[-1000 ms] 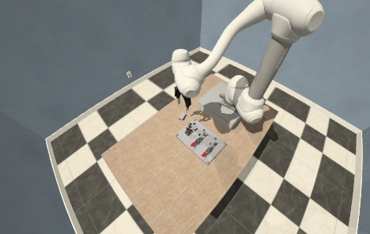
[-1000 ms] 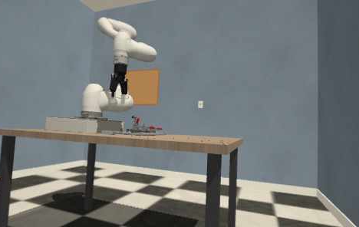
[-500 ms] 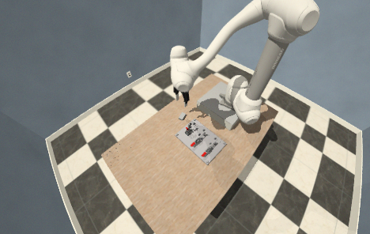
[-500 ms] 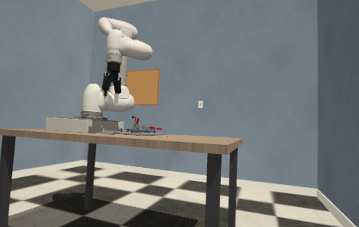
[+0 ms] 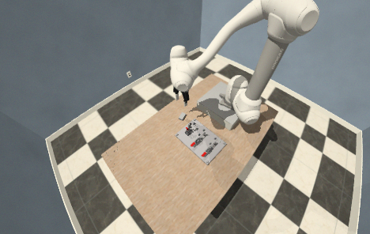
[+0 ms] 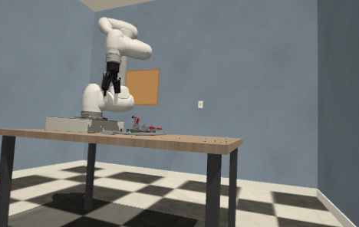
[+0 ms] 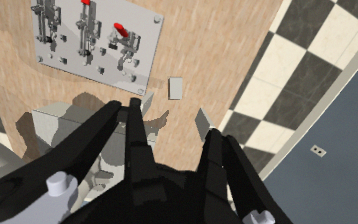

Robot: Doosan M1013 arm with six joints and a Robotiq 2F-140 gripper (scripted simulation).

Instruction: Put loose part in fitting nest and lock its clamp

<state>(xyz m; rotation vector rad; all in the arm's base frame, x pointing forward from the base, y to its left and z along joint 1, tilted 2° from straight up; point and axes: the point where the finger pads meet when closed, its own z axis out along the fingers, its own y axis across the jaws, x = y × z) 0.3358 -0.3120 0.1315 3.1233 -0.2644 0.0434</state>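
The loose part (image 5: 182, 116) (image 7: 175, 88) is a small light-grey rectangular block lying on the table beside the fixture plate (image 5: 186, 140) (image 6: 150, 133) (image 7: 147, 45). The plate carries three clamps with red handles. The handle (image 6: 137, 120) (image 7: 121, 30) nearest the loose part stands steeply up. The other two handles (image 5: 193, 145) (image 5: 204, 154) lie low. Pads and blocks show as small grey pieces; their layout is too small to read. My gripper (image 5: 181, 100) (image 6: 110, 97) (image 7: 175, 106) is open and empty, high above the table. In the wrist view the part shows ahead of the fingertips.
The grey robot base block (image 5: 210, 96) (image 6: 67, 124) stands on the table (image 5: 147, 170) (image 6: 192, 143) behind the fixture plate. Small dark specks lie near a far table corner. The table edge (image 7: 247, 75) runs to the right of the part in the wrist view.
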